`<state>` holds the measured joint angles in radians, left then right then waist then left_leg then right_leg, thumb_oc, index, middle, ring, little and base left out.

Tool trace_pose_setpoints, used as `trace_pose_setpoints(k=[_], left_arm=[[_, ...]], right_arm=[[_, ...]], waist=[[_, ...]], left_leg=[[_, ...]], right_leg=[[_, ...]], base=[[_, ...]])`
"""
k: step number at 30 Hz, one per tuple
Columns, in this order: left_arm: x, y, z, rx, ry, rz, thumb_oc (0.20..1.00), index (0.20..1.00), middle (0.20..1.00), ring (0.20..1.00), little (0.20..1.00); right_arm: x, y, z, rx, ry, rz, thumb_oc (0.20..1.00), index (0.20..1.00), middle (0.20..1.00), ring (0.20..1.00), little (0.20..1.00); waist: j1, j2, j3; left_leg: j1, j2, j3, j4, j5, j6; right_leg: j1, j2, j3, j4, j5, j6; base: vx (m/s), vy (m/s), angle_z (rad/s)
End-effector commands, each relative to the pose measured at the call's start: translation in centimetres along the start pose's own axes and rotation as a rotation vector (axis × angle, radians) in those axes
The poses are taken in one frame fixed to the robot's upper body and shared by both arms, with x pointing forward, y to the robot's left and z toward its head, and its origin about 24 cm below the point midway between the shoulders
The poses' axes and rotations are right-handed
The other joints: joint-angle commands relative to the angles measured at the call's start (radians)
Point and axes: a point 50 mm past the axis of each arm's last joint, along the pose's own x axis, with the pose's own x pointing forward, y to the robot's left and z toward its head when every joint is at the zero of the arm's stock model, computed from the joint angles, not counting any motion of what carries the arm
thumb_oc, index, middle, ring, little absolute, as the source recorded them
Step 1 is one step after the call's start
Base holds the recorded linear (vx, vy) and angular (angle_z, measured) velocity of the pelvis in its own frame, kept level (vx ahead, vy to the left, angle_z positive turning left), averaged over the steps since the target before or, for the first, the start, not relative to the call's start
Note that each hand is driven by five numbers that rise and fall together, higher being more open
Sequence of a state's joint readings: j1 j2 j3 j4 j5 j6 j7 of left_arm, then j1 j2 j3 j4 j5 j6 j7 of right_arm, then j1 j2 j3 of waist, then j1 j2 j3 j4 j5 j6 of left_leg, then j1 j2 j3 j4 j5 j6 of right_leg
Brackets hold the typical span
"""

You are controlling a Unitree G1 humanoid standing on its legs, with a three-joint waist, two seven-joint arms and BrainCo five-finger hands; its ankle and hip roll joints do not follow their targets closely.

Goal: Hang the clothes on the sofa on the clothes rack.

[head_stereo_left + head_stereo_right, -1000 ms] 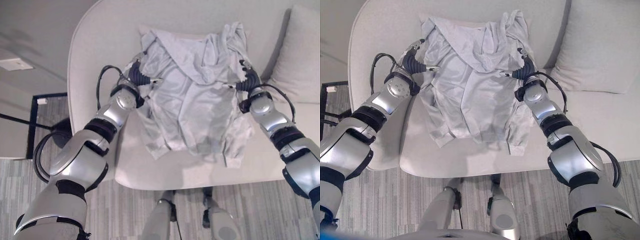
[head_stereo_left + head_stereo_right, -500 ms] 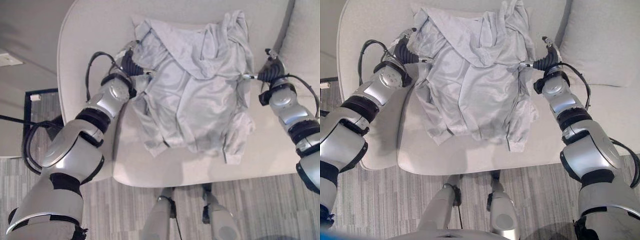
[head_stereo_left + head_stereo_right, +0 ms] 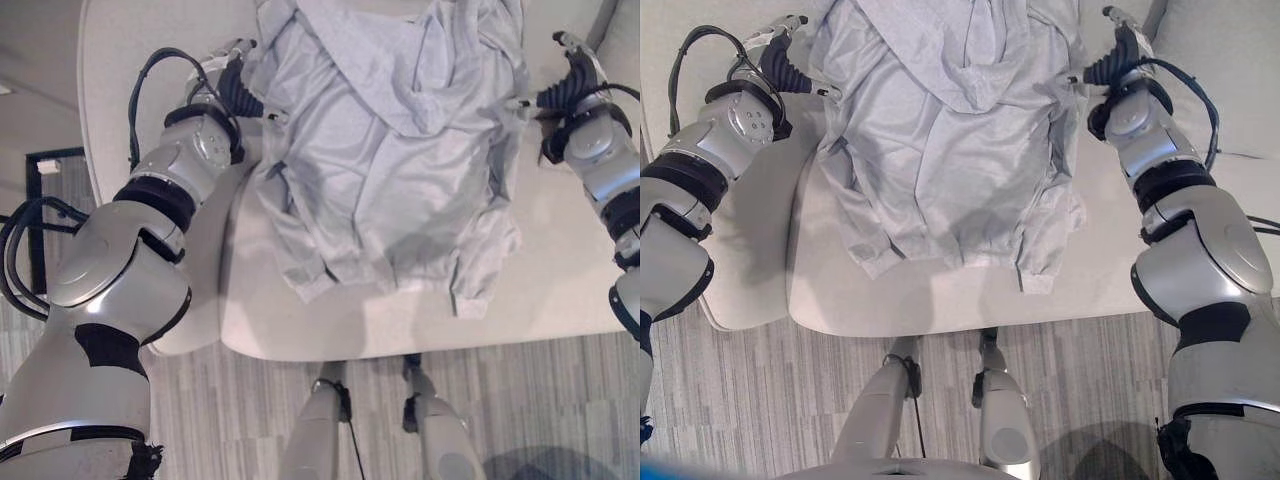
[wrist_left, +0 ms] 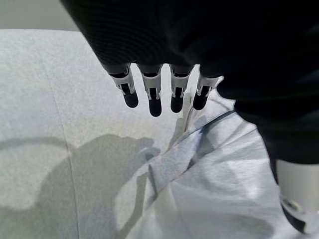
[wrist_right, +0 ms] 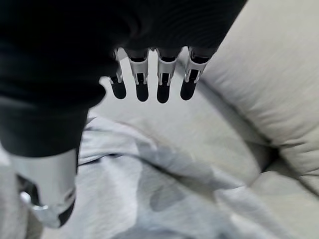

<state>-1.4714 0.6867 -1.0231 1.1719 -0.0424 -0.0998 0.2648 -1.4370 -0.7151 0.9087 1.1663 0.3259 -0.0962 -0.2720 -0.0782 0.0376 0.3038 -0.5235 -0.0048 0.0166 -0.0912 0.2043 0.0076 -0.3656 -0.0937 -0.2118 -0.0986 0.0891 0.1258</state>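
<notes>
A light grey hooded garment point(image 3: 390, 150) lies spread on the seat of a pale beige sofa point(image 3: 150, 60). Its hood is turned toward the sofa back, and its hem and two cuffs point to the front edge of the seat. The cloth is wrinkled, with a fold that runs down the middle.

The left hand point(image 3: 232, 88) is at one shoulder edge of the garment, on the side of the sofa arm. In its wrist view the fingers point(image 4: 152, 97) are straight and stretched out in a row above the sofa seat, just beside the edge of the cloth, and they do not curl around anything. The thumb tip shows apart from them, over the cloth. So this hand is open and grips nothing.

The right hand point(image 3: 1115, 58) is at the opposite shoulder edge of the garment, between the cloth and a beige cushion point(image 3: 1220, 70) that leans on the sofa back. In its wrist view the fingers point(image 5: 149, 84) are also straight, above the bare seat, and the thumb hangs over the grey cloth. This hand is open too. If the thumbs touch the cloth, I cannot tell.

In front of the sofa there is a grey striped carpet point(image 3: 230, 420).
</notes>
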Motion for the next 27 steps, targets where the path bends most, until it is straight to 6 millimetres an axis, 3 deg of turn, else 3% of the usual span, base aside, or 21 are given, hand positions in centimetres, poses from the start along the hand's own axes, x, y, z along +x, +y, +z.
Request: trace_pose_setpoints(k=[1,14,27], left_arm=[[1.0,4.4,0.3,0.015,0.009,0.113,1.000,1.000,1.000,1.000,1.000],[1.5,4.6,2.5,-0.011,-0.048,0.104,1.000,1.000,1.000,1.000,1.000],[1.7,4.1,3.4,-0.023,-0.057,0.087,1.000,1.000,1.000,1.000,1.000]], right_arm=[[0.8,-3.4,1.0,0.024,-0.016,-0.079,1.000,1.000,1.000,1.000,1.000],[1.1,-1.4,3.8,0.019,-0.089,-0.004,1.000,1.000,1.000,1.000,1.000],[1.2,-0.3,5.7,0.032,-0.130,0.023,1.000,1.000,1.000,1.000,1.000]], waist=[[0.013,-0.005,0.005],[0.019,0.000,0.011],[0.010,-0.001,0.018]], left_leg=[[0.049,-0.022,0.019,0.004,-0.046,-0.098],[0.025,-0.025,0.014,0.004,-0.039,-0.100],[0.020,-0.024,0.020,0.004,-0.039,-0.099]], right_leg=[[-0.163,-0.012,0.019,0.011,0.144,0.114],[-0.188,-0.010,0.020,0.011,0.152,0.111],[-0.200,-0.009,0.023,0.011,0.156,0.109]], base=[[0.00,-0.013,0.04],[0.00,-0.007,-0.03],[0.00,0.000,0.00]])
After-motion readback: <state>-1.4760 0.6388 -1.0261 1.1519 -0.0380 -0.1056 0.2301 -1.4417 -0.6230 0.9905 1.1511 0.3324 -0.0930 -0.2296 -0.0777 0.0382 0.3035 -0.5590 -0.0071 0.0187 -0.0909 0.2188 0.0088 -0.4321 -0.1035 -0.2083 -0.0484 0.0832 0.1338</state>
